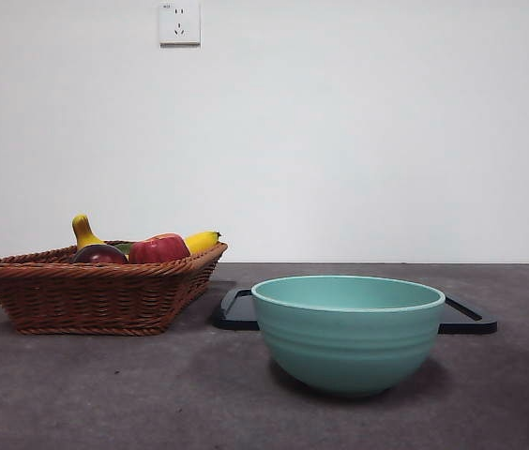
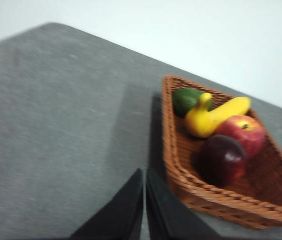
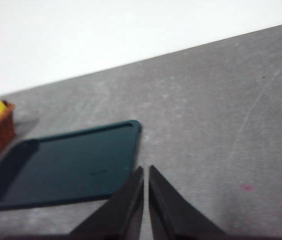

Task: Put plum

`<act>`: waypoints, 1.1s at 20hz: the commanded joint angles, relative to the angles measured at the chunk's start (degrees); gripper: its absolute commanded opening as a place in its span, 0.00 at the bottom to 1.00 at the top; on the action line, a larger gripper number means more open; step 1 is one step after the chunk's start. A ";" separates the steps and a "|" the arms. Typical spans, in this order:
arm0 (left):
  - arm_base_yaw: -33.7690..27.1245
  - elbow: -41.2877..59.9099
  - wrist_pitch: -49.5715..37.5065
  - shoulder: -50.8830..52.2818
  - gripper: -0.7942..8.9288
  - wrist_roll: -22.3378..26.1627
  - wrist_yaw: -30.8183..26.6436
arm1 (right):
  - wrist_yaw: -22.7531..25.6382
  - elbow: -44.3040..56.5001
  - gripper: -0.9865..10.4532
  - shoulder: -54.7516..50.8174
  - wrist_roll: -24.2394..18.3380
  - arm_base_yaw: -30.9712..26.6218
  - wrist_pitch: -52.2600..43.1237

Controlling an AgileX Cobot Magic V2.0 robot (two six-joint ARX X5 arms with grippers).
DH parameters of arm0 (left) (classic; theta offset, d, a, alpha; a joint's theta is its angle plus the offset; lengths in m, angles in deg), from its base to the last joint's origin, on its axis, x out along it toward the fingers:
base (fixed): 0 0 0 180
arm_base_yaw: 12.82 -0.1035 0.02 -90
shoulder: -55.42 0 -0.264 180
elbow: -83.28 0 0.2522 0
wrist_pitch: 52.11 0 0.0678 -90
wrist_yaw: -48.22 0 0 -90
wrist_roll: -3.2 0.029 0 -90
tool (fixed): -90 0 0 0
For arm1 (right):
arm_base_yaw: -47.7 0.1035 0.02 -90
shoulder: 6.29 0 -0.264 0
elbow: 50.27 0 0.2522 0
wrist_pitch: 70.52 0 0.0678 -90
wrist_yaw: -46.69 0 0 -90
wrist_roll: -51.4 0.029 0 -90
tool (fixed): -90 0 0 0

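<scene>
The plum (image 1: 99,254) is dark maroon and lies in the brown wicker basket (image 1: 77,295) at the left of the table. In the left wrist view the plum (image 2: 222,160) sits beside the red apple (image 2: 243,133). My left gripper (image 2: 145,172) is shut and empty, above the grey table just outside the basket (image 2: 181,180). My right gripper (image 3: 146,170) is shut and empty, above the table by a corner of the dark tray (image 3: 66,165). Neither arm shows in the front view.
A teal bowl (image 1: 347,330) stands near the front, ahead of the black tray (image 1: 466,319). The basket also holds a red apple (image 1: 158,248), a yellow banana (image 2: 228,110), a yellow gourd (image 2: 199,119) and a green fruit (image 2: 187,100).
</scene>
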 commanded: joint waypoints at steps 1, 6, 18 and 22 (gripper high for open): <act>-0.17 -1.33 0.94 0.11 0.09 -3.37 2.58 | -0.59 -1.86 0.09 -0.17 5.09 0.00 -0.52; -0.15 -5.46 2.99 -0.13 0.09 -6.69 5.25 | -0.63 -7.58 0.09 -0.07 5.40 0.00 3.15; -0.15 -22.75 17.05 -7.06 0.09 -1.44 10.97 | -9.55 -28.46 0.09 11.17 -2.10 0.00 21.40; -0.15 -28.83 22.99 -12.26 0.09 3.80 14.01 | -11.47 -35.95 0.09 17.31 -7.89 0.02 28.48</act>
